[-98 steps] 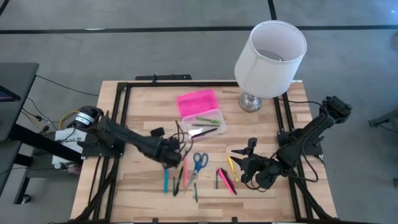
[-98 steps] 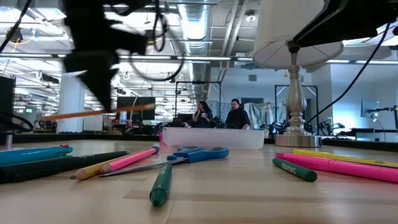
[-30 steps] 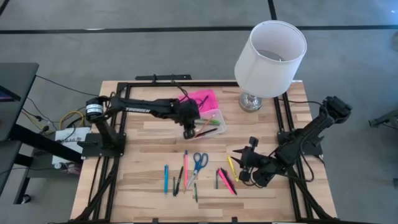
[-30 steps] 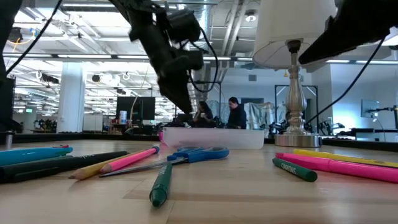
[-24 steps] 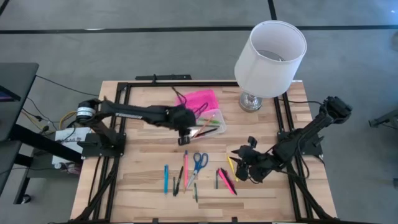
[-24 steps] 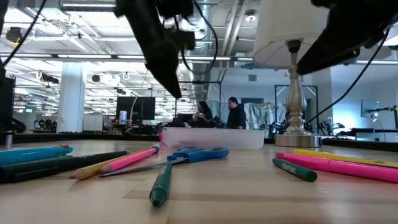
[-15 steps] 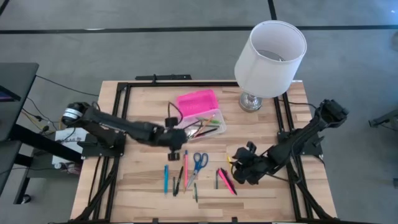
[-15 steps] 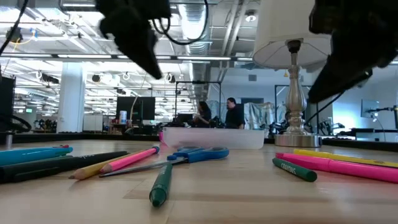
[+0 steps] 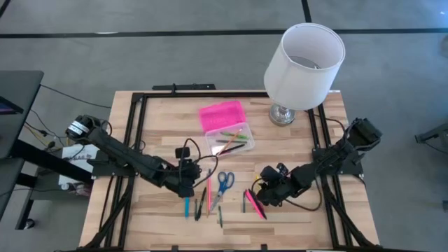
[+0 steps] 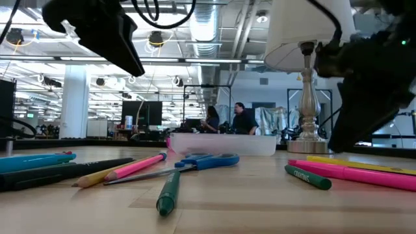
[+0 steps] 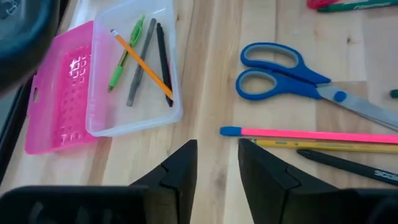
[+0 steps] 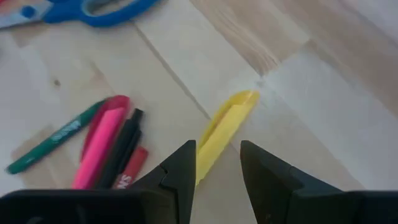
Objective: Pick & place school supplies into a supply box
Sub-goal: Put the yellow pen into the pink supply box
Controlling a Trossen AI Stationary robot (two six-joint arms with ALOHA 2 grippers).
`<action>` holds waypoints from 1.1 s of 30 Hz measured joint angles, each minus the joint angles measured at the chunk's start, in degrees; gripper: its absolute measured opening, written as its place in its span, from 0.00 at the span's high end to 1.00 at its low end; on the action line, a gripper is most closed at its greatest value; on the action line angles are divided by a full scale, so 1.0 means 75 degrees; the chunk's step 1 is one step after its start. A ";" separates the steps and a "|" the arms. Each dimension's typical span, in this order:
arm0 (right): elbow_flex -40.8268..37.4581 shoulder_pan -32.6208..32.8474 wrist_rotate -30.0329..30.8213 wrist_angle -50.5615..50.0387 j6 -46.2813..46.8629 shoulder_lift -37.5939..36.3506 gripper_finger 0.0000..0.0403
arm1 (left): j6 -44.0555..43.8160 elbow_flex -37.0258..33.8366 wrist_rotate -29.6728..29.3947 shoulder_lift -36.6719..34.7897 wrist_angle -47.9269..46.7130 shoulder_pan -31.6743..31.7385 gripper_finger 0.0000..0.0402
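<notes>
Both arms picking: right gripper [image 12: 217, 163], fingers narrowly apart, straddles the yellow pen [image 12: 219, 134]; left gripper [image 11: 217, 163], narrowly apart and empty, nears the pink pencil [image 11: 311, 133]. Next, descend and close.

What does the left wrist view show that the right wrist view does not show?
Only the left wrist view shows the supply box with its pink lid open, an orange pencil inside, and a pink pencil on the table. Only the right wrist view shows a yellow pen between the right end effector fingers. Both show the blue scissors.
</notes>
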 joint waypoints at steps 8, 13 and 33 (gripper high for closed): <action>-0.0001 -0.0034 -0.0288 0.0160 0.0073 0.0262 0.71 | -0.0261 0.0000 -0.0013 0.0000 -0.0006 -0.0241 0.72; 0.0003 -0.0034 -0.0467 0.0161 0.0072 0.0259 0.71 | -0.0385 0.0000 -0.0012 0.0000 -0.0039 -0.0278 0.72; 0.0298 -0.0235 -0.1640 -0.1030 -0.1216 0.0239 0.73 | -0.0450 0.0003 -0.0047 0.0000 -0.0055 -0.0278 0.72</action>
